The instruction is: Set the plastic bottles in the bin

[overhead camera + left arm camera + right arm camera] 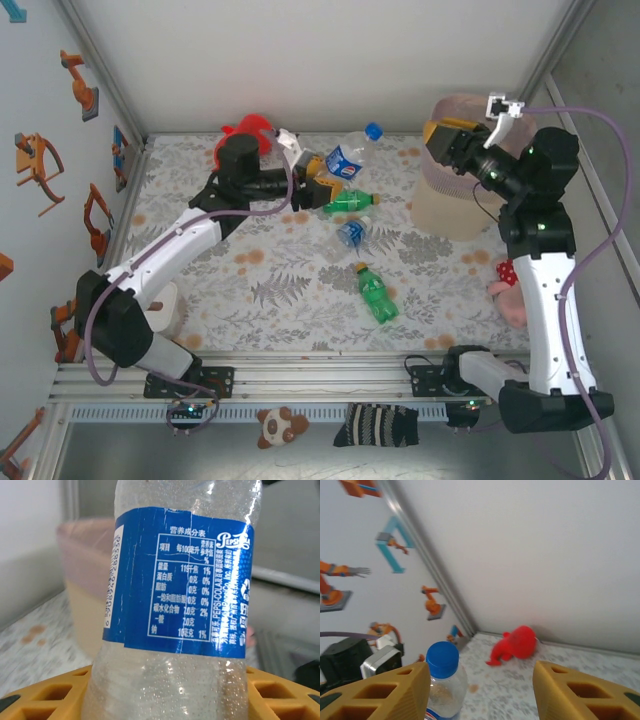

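Handling notes first: Pepsi bottle (pixel 180 605) looks empty apart from droplets inside, so I'd guess it's light, thin-walled, squashy and a bit slick on the label. Left end effector (pixel 327 178) is pinching it low on the body, just under the blue label, with the cap angled toward the bin side, over the far middle of the desk (pixel 300 290). Decent spot to hold, though a harder squeeze would probably buckle it.

Right end effector (pixel 480 690) is spread with nothing between the fingers, hanging over the bin (pixel 440 210) at far right. That arm's my worry, it sits right in the drop path.

Green bottle (pixel 350 203) lies just beside my grip, with the small blue-label bottle (pixel 350 232) and second green bottle (pixel 377 296) nearer me. Red plush (pixel 245 130) is in the far corner.
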`<state>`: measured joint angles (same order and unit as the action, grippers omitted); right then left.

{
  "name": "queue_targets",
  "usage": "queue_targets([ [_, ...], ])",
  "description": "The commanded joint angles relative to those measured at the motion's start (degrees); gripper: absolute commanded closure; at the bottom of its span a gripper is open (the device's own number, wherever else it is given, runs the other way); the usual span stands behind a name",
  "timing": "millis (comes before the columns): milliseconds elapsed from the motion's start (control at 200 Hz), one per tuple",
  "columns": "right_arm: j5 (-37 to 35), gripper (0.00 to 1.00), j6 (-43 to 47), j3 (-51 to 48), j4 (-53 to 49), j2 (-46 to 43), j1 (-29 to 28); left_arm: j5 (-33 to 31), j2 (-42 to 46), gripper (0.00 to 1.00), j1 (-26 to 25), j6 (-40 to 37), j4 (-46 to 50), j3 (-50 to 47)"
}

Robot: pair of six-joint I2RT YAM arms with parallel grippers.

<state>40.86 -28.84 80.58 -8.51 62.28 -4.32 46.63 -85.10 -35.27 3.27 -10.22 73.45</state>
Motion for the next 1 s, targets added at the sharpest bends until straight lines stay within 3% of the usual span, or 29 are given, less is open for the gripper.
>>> queue_targets([
  [0, 5.34, 0.41, -2.57, -0.21, 14.29, -0.29, -3.35, 10.67, 1.96, 0.51, -0.8, 11.24, -14.51, -0.46],
  [135, 10.95, 0.36, -2.04, 2.44, 20.15, 1.57, -8.86, 15.48, 2.14, 0.51, -2.06, 16.29, -20.59, 0.78],
  [446, 14.9, 0.34, 2.44, 10.2, 16.24, 5.74, -16.54, 18.8, 2.54, 0.5, -4.69, 17.39, -21.2, 3.53],
  [991, 13.44, 0.55, 8.18, 9.24, 11.67, 3.4, -18.44, 17.94, 3.16, 0.5, -4.8, 19.16, -24.3, 3.17],
])
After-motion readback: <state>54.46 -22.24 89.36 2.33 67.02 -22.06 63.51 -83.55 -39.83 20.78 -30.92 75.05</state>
